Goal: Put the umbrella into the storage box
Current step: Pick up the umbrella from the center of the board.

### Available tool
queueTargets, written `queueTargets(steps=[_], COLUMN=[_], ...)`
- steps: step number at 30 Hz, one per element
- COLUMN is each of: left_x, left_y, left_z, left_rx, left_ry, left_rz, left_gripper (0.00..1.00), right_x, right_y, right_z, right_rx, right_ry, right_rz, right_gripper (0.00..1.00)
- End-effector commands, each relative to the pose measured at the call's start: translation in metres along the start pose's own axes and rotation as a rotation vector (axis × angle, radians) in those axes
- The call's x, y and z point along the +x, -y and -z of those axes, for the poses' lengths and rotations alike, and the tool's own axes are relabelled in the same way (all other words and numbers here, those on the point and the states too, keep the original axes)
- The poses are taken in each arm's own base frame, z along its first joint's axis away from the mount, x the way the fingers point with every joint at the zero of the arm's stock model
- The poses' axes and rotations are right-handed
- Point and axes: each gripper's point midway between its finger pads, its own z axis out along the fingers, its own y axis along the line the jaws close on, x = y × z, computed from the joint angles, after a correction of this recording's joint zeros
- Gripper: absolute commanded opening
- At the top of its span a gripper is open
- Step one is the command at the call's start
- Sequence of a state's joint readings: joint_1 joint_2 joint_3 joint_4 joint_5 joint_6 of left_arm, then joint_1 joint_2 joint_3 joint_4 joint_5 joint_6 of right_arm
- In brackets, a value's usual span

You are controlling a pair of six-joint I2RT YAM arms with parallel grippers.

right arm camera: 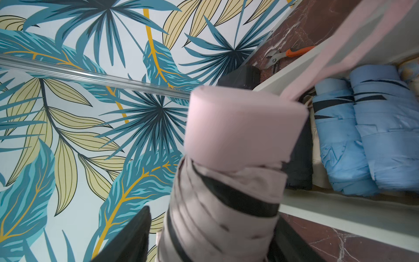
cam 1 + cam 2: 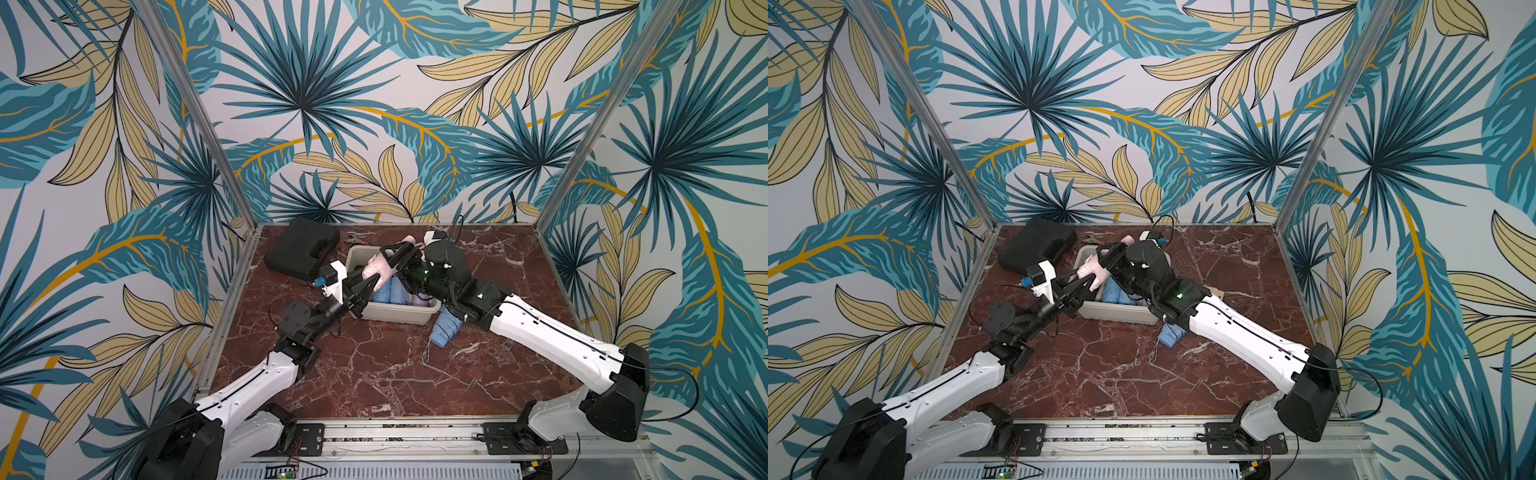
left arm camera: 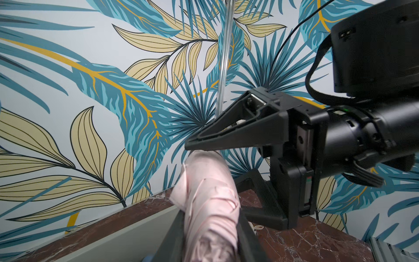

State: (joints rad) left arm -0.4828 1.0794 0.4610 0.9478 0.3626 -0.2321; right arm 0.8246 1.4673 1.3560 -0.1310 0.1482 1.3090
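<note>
The pink umbrella (image 2: 376,270) isn't in the storage box (image 2: 395,316) yet. It's up in the air, tilted, hanging over the left part of the box just above the rim. The left gripper (image 2: 372,281) is pinching it tight, and in the left wrist view you can see the fabric squeezed between the two dark jaws. The right gripper (image 2: 388,257) is on it too, but with its jaws spread on either side. From the right wrist view there's a sliver of wallpaper between one of its fingers (image 1: 133,238) and the fabric, so it's around the umbrella rather than clamped on it.

The box sits in the far half of the desk (image 2: 395,374), roughly midway between the side edges. It's already pretty full: two blue umbrellas (image 1: 362,140) lie side by side on the bottom, right under the pink one. There's also something dark and something cream tucked next to them, can't tell what. The right arm (image 2: 540,328) stretches over the box's right end and covers that part in both top views.

Other stuff around:
- A black case (image 2: 301,247) in the far left corner of the desk, just beside the box.
- Orange-handled pliers (image 1: 285,54) near the far edge, behind the box.
- One more loose blue umbrella (image 2: 444,332) lying on the desk just beside the box's near right corner, partly under the right arm.
</note>
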Motion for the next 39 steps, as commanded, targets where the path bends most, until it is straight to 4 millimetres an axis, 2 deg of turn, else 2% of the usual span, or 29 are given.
queueTargets(steps=[1, 5, 8, 9, 10, 13, 15, 16, 18, 21, 25, 27, 33, 39], left_x=[-0.028, -0.023, -0.019, -0.017, -0.016, -0.012, -0.008, -0.005, 0.001, 0.004, -0.001, -0.002, 0.002, 0.01], left_y=[0.016, 0.014, 0.014, 0.015, 0.014, 0.01, 0.008, 0.007, 0.006, 0.005, 0.002, -0.004, -0.03, -0.041], left_z=[0.005, 0.006, 0.007, 0.007, 0.007, 0.009, 0.011, 0.013, 0.016, 0.023, 0.035, 0.04, 0.052, 0.058], left_rx=[0.068, 0.053, 0.054, 0.056, 0.055, 0.026, 0.009, 0.0, -0.017, -0.04, -0.092, -0.143, -0.327, -0.418], left_ry=[0.107, 0.092, 0.074, 0.067, 0.061, 0.031, 0.003, -0.016, -0.053, -0.096, -0.119, -0.132, -0.168, -0.226], left_rz=[-0.062, -0.061, -0.055, -0.052, -0.05, -0.035, -0.031, -0.03, -0.033, -0.027, -0.023, 0.002, 0.136, 0.212], left_gripper=[0.02, 0.04, 0.13, 0.2, 0.3, 0.73, 0.9, 0.94, 1.0, 1.0, 1.0, 1.0, 1.0, 1.0], right_x=[-0.008, -0.008, -0.006, -0.005, -0.005, -0.007, -0.008, -0.019, -0.029, -0.041, -0.054, -0.056, -0.061, -0.07], right_y=[-0.02, -0.022, -0.024, -0.024, -0.023, -0.021, -0.017, -0.011, -0.002, 0.021, 0.065, 0.08, 0.109, 0.13], right_z=[-0.002, -0.008, -0.012, -0.013, -0.013, -0.013, -0.013, -0.013, -0.012, -0.01, -0.004, -0.001, -0.005, -0.01], right_rx=[-0.068, -0.089, -0.103, -0.104, -0.103, -0.102, -0.082, -0.064, -0.027, 0.085, 0.326, 0.425, 0.615, 0.752], right_ry=[0.016, 0.013, 0.005, 0.005, 0.005, 0.018, 0.027, 0.051, 0.075, 0.086, 0.077, 0.058, -0.004, -0.037], right_rz=[-0.057, -0.072, -0.08, -0.083, -0.083, -0.071, -0.055, -0.052, -0.036, 0.021, 0.197, 0.301, 0.537, 0.703], right_gripper=[0.66, 0.52, 0.41, 0.4, 0.38, 0.36, 0.35, 0.35, 0.35, 0.33, 0.32, 0.32, 0.32, 0.32])
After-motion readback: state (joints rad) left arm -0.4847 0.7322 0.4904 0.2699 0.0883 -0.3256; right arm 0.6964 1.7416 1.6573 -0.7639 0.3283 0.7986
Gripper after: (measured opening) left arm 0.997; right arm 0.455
